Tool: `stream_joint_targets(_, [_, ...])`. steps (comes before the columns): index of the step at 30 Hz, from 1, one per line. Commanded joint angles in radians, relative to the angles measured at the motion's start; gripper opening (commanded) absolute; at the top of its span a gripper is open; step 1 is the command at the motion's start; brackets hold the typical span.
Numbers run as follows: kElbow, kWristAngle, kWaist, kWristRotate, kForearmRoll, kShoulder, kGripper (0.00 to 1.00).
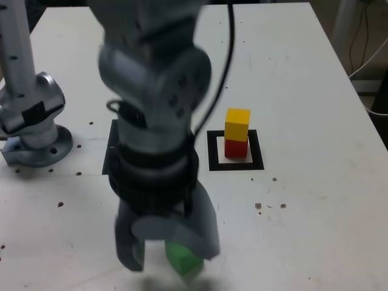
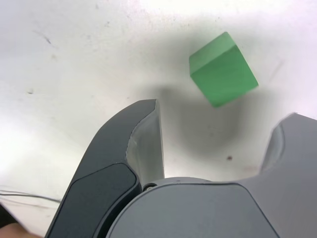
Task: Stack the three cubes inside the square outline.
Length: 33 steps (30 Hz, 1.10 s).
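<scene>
You've got the grey two-fingered metal gripper (image 2: 225, 119) w/ its jaws spread wide, nothing between the tips. The solid green cube (image 2: 223, 69) is just beyond them, apart from both fingers in the wrist view, sitting turned on the white tabletop (image 2: 74, 74) w/ a soft shadow beside it. In the ext. view you see the green cube low in the pic, partly hidden by the gripper, approx. below the arm (image 1: 151, 121), which is blurred.

Your stack's to the exterior view's right of the arm: solid yellow cube (image 1: 237, 124) on top of the solid red cube (image 1: 236, 148), both w/in the flat thick black square outline w/ white centre (image 1: 257, 151). Yellow's resting on red; red's down on the white centre. The green one's well apart from that stack, nearer the cam.

You've also got a 2nd black shape (image 1: 111, 148) partly behind the arm, mostly hidden, so can't tell its full form. At the ext. view's left there's a grey metal stand w/ round base (image 1: 37, 148). In a corner of the wrist view, you can see part of a person's hand (image 2: 17, 231), plus a thin dark cable (image 2: 32, 196) near it.
</scene>
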Motion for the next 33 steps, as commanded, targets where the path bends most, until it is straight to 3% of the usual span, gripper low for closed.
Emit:
stream_joint_targets(1, [0.007, 0.007, 0.005, -0.014, -0.011, 0.017, 1.0])
stream_joint_targets(14, [0.107, 0.046, 0.132, -0.053, -0.081, 0.045, 0.98])
stream_joint_targets(33, [0.093, -0.04, 0.146, -0.014, -0.097, 0.075, 0.9])
